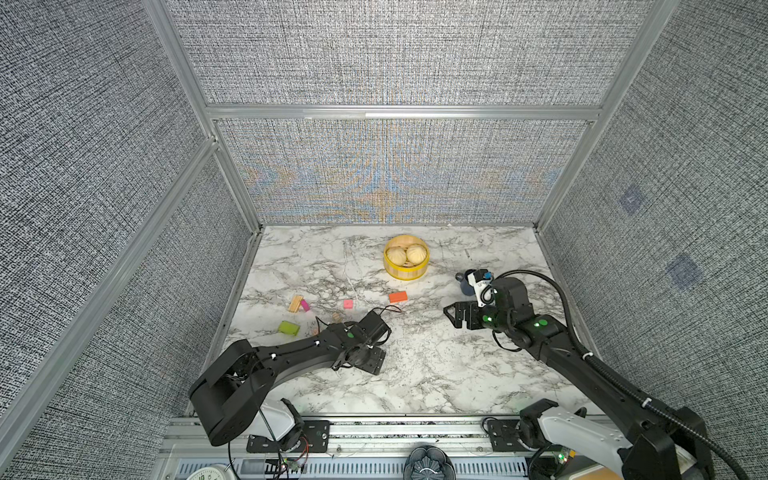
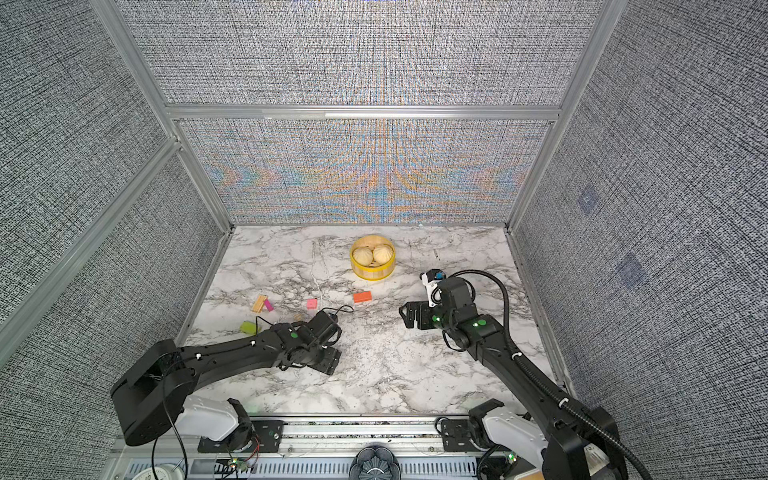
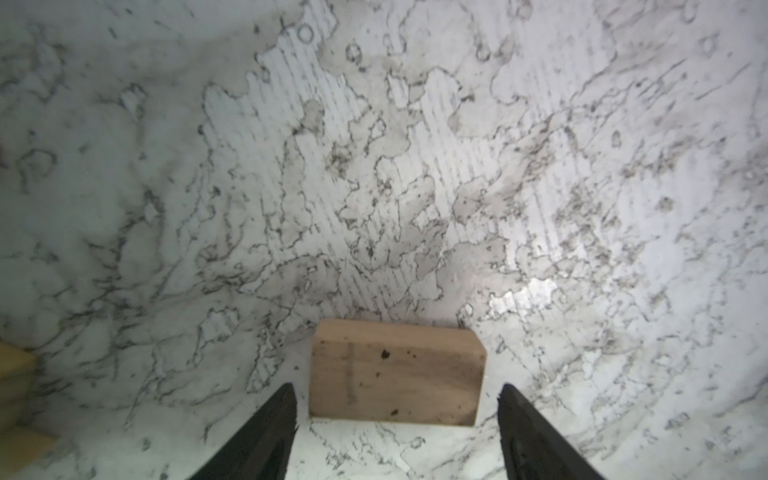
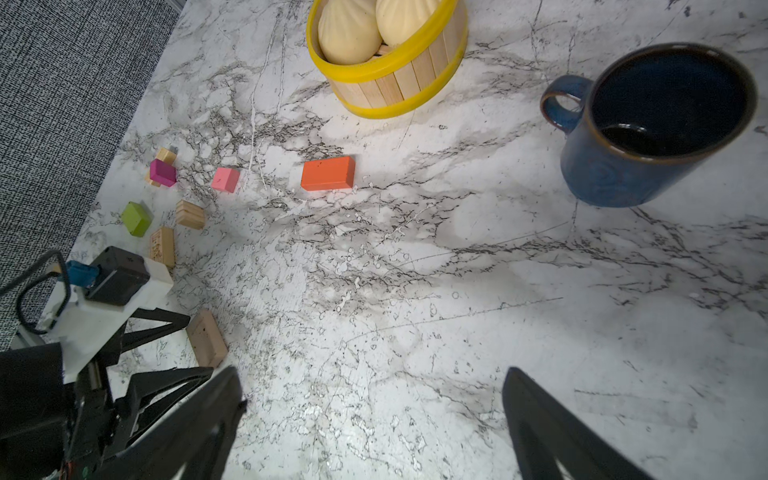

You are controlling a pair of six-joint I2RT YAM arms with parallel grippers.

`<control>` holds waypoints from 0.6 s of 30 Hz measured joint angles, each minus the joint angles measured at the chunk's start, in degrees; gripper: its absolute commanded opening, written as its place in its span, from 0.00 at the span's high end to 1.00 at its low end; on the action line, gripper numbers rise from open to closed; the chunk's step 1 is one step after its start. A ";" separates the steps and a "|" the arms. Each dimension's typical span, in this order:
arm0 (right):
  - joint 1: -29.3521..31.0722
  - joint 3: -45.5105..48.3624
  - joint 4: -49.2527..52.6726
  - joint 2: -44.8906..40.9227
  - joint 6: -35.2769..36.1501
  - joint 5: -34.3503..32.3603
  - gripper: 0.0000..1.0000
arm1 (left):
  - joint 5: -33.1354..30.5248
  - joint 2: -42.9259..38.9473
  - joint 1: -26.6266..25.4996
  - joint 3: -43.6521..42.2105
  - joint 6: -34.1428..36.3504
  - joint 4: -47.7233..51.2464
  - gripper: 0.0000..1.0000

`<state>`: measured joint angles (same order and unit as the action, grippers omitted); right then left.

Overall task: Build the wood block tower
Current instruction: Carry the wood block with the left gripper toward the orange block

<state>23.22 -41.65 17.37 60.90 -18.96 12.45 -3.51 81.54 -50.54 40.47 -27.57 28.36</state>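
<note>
Marble table [image 3: 374, 166] (L wrist view) carries tan slab [image 3: 397, 374], flat, between fingertips of L gripper [image 3: 397, 390]: jaws part-spread, gap each side, no contact, nothing held. R wrist view: R gripper [image 4: 372, 399] spread wide, empty, over bare marble; pink cube [image 4: 225, 179], lime block [image 4: 136, 218], tan cube [image 4: 190, 214] lie apart near table's left edge, orange slab [image 4: 328, 173] nearer centre; magenta block [image 4: 163, 172] touches a tan piece [image 4: 166, 154]; mug [image 4: 615, 174] toward right edge. Both top views: steamer basket [image 1: 405, 272] near far edge, mid; bare marble from centre to near edge, between arms.

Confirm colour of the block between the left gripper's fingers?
Plain tan block, few dark specks; left wrist view shows it best.
</note>
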 measured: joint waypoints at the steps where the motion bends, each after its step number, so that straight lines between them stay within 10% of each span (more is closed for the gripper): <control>1: 0.00 0.07 0.00 -0.09 -0.02 0.02 0.01 | -0.15 -0.02 -0.04 -0.11 -0.11 0.00 0.22; 18: 0.11 0.48 -0.04 -0.35 -0.15 0.11 0.01 | -1.03 5.05 -0.28 2.60 0.15 -0.39 0.33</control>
<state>23.33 -41.17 17.32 60.55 -19.11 12.56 -4.54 86.59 -50.83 43.07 -27.42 27.97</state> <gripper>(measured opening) 0.994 0.695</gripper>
